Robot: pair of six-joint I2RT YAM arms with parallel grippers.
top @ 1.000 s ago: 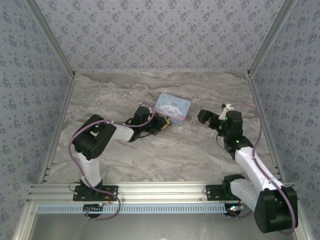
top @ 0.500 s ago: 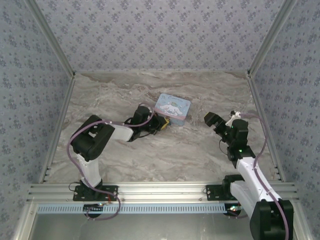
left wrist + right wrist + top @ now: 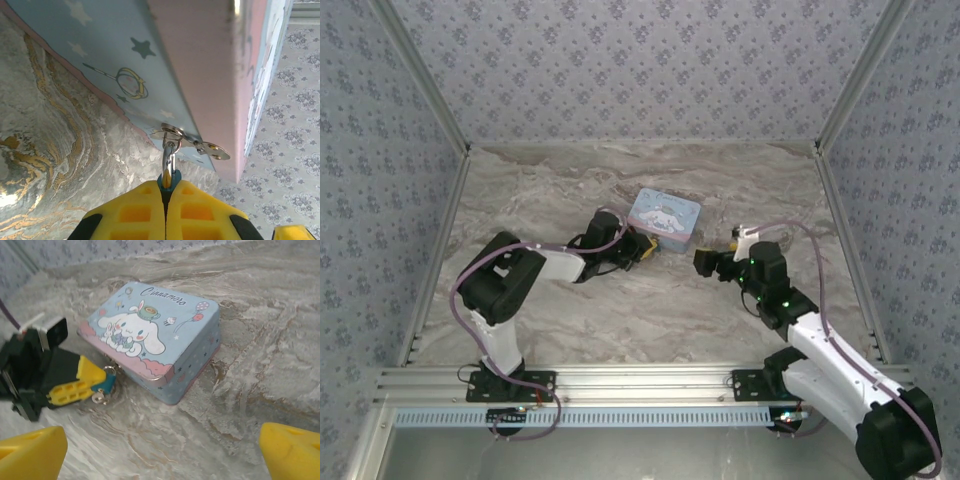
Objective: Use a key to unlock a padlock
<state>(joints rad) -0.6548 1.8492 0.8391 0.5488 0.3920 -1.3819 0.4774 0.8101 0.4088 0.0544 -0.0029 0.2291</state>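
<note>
Left gripper point(image 3: 166, 194) is clamped shut on the padlock point(image 3: 168, 172), its yellow pads pinching the teal body. The grey loop runs up through the hasp point(image 3: 186, 140) on the side of the tin point(image 3: 115, 55). The tin sits on the table point(image 3: 570, 310), and the padlock hangs at the tin's edge facing the left arm.

Right gripper point(image 3: 160, 455) hangs with its jaws wide apart and nothing between them, near the tin but clear of it.

From the right wrist we see a small silvery bit point(image 3: 101, 398) dangling under the padlock. We cannot tell whether it is the key.

Our reading: the padlock is steadied and the loop looks seated in the body. Finding or turning the key and freeing the loop are left.
</note>
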